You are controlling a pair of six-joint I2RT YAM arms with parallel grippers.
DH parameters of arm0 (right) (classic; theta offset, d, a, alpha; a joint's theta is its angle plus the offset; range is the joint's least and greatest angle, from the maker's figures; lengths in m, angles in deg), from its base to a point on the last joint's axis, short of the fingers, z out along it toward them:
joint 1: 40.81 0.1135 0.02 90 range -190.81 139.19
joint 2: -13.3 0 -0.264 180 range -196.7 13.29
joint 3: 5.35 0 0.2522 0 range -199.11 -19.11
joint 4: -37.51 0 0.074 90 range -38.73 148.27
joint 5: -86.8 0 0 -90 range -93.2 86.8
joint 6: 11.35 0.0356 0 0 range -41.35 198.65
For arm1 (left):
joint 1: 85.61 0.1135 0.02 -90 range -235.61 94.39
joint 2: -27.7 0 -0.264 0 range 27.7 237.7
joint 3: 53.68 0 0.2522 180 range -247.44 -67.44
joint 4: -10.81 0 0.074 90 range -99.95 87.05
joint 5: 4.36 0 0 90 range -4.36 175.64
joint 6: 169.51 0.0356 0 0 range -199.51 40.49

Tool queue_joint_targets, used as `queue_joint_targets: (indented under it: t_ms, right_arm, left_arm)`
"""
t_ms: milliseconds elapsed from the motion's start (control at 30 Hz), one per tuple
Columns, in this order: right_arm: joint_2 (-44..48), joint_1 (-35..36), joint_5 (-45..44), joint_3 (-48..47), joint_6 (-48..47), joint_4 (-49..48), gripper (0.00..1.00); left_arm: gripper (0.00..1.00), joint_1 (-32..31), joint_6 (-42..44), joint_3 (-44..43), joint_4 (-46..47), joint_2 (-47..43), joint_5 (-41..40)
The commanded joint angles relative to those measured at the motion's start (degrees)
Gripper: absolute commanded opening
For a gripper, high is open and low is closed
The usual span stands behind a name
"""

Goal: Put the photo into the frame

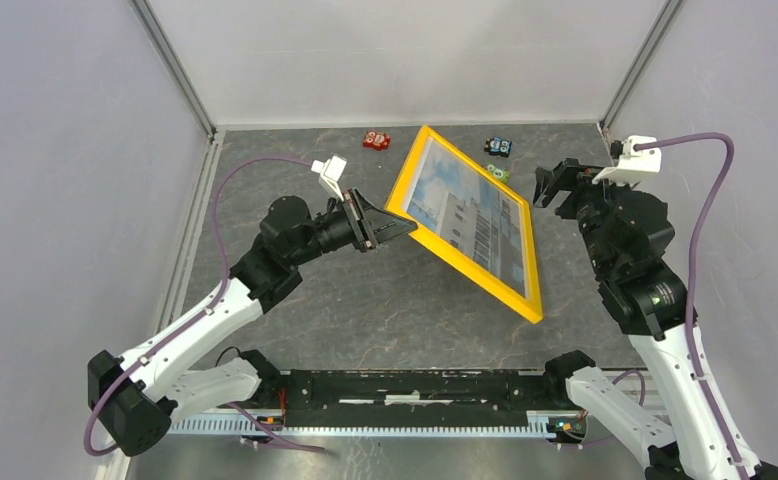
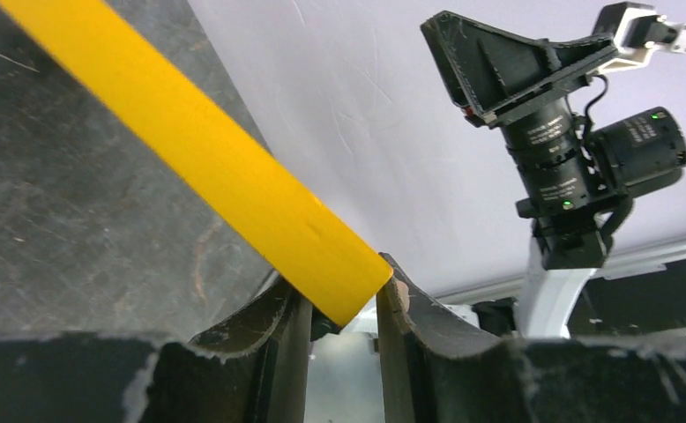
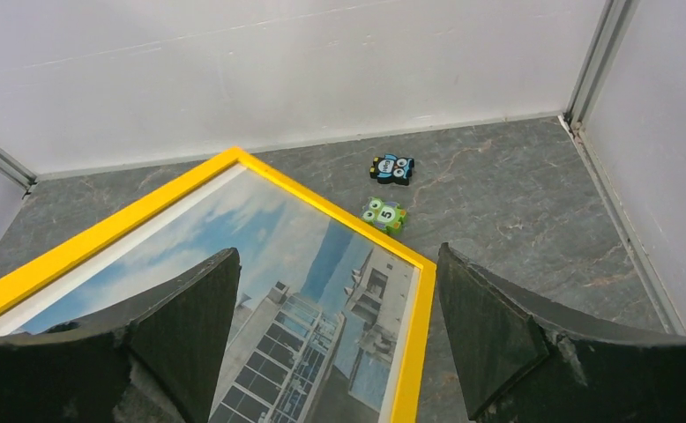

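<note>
The yellow-orange frame (image 1: 465, 265) is held tilted above the dark table, its near right corner raised. The photo (image 1: 465, 212) of a white building against blue sky lies inside it, face up. My left gripper (image 1: 405, 228) is shut on the frame's left rail. In the left wrist view the yellow rail (image 2: 216, 159) ends pinched between the left gripper's (image 2: 339, 286) two fingers. My right gripper (image 1: 555, 185) hangs open beside the frame's far right edge and touches nothing. From the right wrist, the right gripper (image 3: 338, 254) stands wide above the photo (image 3: 304, 300) and frame (image 3: 101, 238).
Small toy blocks lie near the back wall: a red one (image 1: 376, 140), a blue owl one (image 1: 499, 147) (image 3: 392, 167) and a green one (image 1: 500, 172) (image 3: 384, 213) just beyond the frame's far corner. White walls enclose the table on three sides.
</note>
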Motion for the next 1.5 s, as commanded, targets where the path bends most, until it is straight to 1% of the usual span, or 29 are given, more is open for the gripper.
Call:
queue_joint_targets:
  t_ms: [0, 133, 267, 367, 467, 600, 700, 900, 1100, 1233, 1467]
  right_arm:
    - [0.26, -0.08, -1.24, 0.76, -0.83, -2.63, 0.87]
    - [0.05, -0.09, 0.27, 1.38, -1.01, -2.74, 0.87]
    - [-1.79, -0.10, 8.45, 2.10, -3.18, -3.23, 0.90]
    - [-5.63, -0.09, 15.56, 1.62, -4.55, -1.08, 0.96]
    - [-10.84, -0.09, 21.55, 0.41, -4.92, 2.52, 0.96]
    - [-14.70, -0.03, 30.26, 3.76, -5.08, 2.33, 0.95]
    - [-16.53, 0.01, 33.85, 6.99, -4.77, 0.95, 0.95]
    - [-18.11, -0.03, 33.48, 11.03, -4.53, -0.71, 0.95]
    - [-17.50, 0.01, 30.13, 10.92, -4.43, -0.84, 0.95]
    - [-16.95, 0.05, 28.04, 10.61, -4.92, -0.11, 0.95]
    - [-15.55, -0.04, 25.37, 10.09, -5.48, 0.66, 0.95]
  left_arm:
    - [0.02, 1.07, -9.42, 1.41, 14.78, -1.27, 6.80]
    - [0.02, 1.10, -10.43, 2.66, 15.31, -1.84, 6.72]
    - [0.02, 1.18, -8.22, 1.97, 9.54, -3.24, 4.81]
    - [0.02, 1.18, -5.74, 0.59, 2.00, -3.83, 2.18]
    - [0.02, 1.48, -3.88, -0.90, -6.65, -4.66, -0.95]
    - [0.02, 2.60, -0.53, -1.98, -17.81, -6.20, -5.01]
    - [0.02, 4.25, 0.85, -0.59, -20.88, -8.27, -5.83]
    - [0.02, 8.67, 1.20, 4.39, -25.67, -10.69, -4.42]
    - [0.02, 14.84, 3.76, 8.53, -28.62, -11.20, -3.81]
    - [0.02, 18.36, 3.53, 11.31, -30.02, -11.74, -2.62]
    - [0.02, 19.62, 2.08, 12.84, -37.39, -14.56, -7.86]
